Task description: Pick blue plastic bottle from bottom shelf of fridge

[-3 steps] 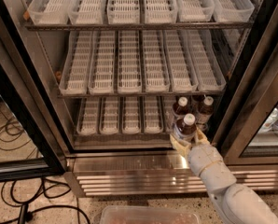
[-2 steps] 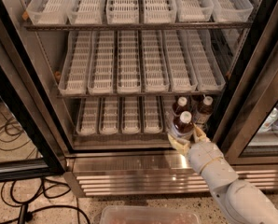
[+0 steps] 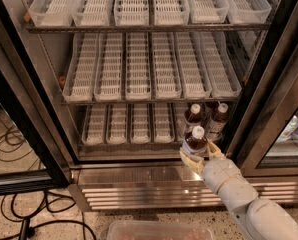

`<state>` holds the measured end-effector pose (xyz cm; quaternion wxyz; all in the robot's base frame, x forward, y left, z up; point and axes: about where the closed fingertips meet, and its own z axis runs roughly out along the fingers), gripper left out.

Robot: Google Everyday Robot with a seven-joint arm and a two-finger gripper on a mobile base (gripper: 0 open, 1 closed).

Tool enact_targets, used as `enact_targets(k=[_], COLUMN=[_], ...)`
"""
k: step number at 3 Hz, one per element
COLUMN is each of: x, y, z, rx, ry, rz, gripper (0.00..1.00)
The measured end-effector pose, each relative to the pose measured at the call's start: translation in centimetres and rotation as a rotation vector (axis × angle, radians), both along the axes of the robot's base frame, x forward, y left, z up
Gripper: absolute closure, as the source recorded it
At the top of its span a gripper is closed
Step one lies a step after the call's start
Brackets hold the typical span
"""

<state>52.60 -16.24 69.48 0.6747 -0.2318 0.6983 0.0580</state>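
The fridge (image 3: 49,149) stands open with black door frames. Its bottom shelf (image 3: 129,126) holds short white slotted lane trays. At the shelf's front right, a blue plastic bottle (image 3: 194,140) with dark liquid, a white cap and a pale label stands between the fingers of my gripper (image 3: 199,156). The fingers close on its lower body. Two identical bottles stand behind it, one in the same lane (image 3: 193,115) and one to the right (image 3: 218,118). My white arm (image 3: 239,194) reaches in from the lower right.
Two upper tiers (image 3: 149,69) hold longer white trays. A ribbed steel base grille (image 3: 154,191) runs below the shelf. Black cables (image 3: 9,144) lie on the floor at left. A clear plastic bin (image 3: 159,230) sits at the bottom edge. The right door frame (image 3: 269,94) stands close to the arm.
The gripper and the front bottle stay in much the same place at the shelf's front right; the arm shifts only slightly.
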Motion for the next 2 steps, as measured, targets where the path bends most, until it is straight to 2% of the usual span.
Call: enact_targets(k=[1,2], x=[-5.2,-10.7], y=[-1.6,-4.9], z=[-2.6,-3.8], rx=[-0.055,-0.107], ry=[0.108,0.202], rz=[0.058,0.080], gripper=[1.00,1.00])
